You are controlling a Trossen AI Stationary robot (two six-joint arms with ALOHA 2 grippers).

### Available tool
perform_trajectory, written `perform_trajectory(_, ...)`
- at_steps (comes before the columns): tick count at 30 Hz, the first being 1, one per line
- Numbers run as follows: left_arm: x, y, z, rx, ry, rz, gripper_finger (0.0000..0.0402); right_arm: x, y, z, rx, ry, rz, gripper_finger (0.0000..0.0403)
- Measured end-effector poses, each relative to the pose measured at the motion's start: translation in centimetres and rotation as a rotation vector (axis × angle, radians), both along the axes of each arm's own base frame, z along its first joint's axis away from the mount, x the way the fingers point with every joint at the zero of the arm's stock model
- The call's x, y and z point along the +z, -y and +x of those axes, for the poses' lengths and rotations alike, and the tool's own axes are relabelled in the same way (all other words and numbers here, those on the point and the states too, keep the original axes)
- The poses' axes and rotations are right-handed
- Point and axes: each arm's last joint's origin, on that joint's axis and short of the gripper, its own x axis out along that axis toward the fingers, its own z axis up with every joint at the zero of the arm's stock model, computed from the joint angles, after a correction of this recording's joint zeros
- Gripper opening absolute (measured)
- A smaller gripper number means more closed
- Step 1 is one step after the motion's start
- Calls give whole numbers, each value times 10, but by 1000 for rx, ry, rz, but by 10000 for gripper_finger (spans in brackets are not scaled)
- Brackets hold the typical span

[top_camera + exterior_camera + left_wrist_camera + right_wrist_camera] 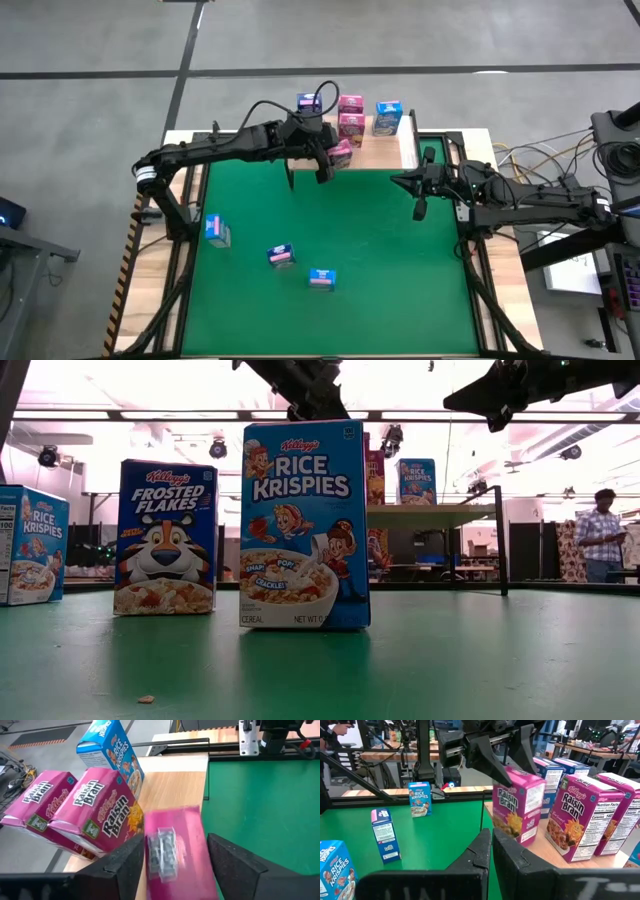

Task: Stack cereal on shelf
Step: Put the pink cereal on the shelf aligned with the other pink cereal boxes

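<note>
The shelf [372, 143] is a light-wood board at the table's far edge. On it stand a dark blue box [309, 103], two pink Raisin Bran boxes [350, 114] [75, 810] and a light blue Rice Krispies box [388, 117]. My left gripper [328, 160] [175, 865] is at the shelf's near edge, shut on another pink cereal box [341, 153]. Three more boxes stand on the green table [217, 230] [282, 255] [321, 279]. My right gripper [420, 200] [491, 851] hovers shut over the table's right part and holds nothing. My left gripper pinches the pink cereal box by its upper end [520, 772] between the two fingers [492, 762], coming from above and slanting toward the table's right side. The box is tilted, and its lower end [520, 837] is on the shelf's near edge.
In the low view a Rice Krispies box [305, 525], a Frosted Flakes box [167, 538] and another Rice Krispies box [30, 545] stand close in front. A paler strip [408, 147] lies at the shelf's right end. A person [600, 535] stands in the room behind.
</note>
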Motion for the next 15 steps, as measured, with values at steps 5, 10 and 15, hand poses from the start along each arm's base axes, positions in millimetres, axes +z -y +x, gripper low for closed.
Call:
perform_trajectory(5,0,-1,0,4,1,7,208,0,0,0,0,0,0,9)
perform_trajectory(10,0,-3,-1,7,-3,19,208,0,0,0,0,0,0,9)
perform_trajectory(15,2,-10,-2,12,2,64,206,0,0,0,0,0,0,9)
